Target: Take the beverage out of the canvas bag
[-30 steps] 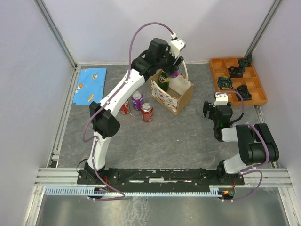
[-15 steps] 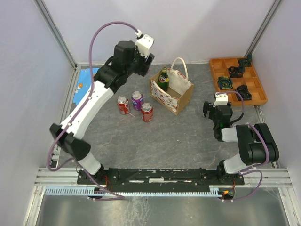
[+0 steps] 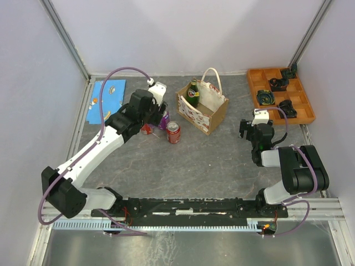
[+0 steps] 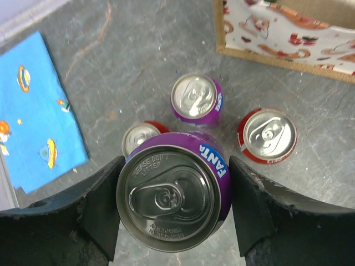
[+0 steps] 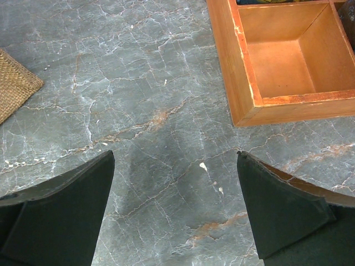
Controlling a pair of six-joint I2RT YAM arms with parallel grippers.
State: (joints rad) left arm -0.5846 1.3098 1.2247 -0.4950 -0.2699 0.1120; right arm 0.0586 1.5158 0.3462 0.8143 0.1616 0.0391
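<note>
Swinging away from the canvas bag [image 3: 195, 117], the left arm has come down a little, still well above the tabletop [image 3: 211, 160] on the bag's left side. The left gripper [image 4: 175, 208] is clamped on a purple Fanta can [image 4: 169, 197], one finger on each side of its wall, the can upright with its long axis vertical. Below it stand three more cans: a purple can [image 4: 195, 100], a red can [image 4: 267, 136] and a second red can [image 4: 141, 138] partly hidden under the held one. So the held can hangs over the near edge of that cluster, and setting it down probably needs a bare spot nearer the arm. A green bottle [image 3: 193, 93] is in the bag at its far left corner, neck up; the bag lies just to the right of the left gripper, which is the nearer one. The right gripper [image 5: 175, 205] hangs open and holds nothing, beside the orange tray [image 5: 244, 83].
</note>
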